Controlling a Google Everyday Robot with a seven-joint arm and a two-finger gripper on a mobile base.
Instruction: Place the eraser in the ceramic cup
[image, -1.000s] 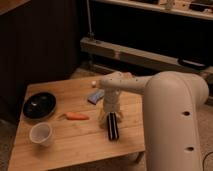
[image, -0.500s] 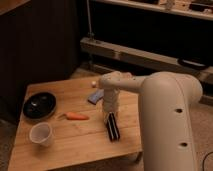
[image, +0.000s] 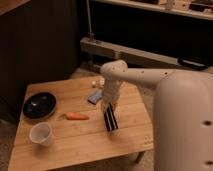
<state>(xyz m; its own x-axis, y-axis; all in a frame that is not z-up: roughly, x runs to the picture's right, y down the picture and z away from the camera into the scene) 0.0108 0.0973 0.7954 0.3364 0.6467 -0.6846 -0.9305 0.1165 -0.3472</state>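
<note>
The eraser (image: 111, 121), a long black block with pale stripes, is held above the wooden table (image: 85, 142) right of centre, pointing away from me. My gripper (image: 109, 107) comes straight down on its far end and is shut on it; the white wrist hides the fingers. The ceramic cup (image: 41, 134), small, white and upright, stands near the table's front left corner, well to the left of the eraser and gripper.
A black bowl (image: 39, 105) sits at the left, behind the cup. An orange carrot (image: 76, 117) lies between bowl and eraser. A small blue pad (image: 95, 96) lies just behind the gripper. My white arm fills the right foreground. Dark shelving stands behind the table.
The gripper has closed on the eraser's far end and risen. The eraser has been lifted off the table.
</note>
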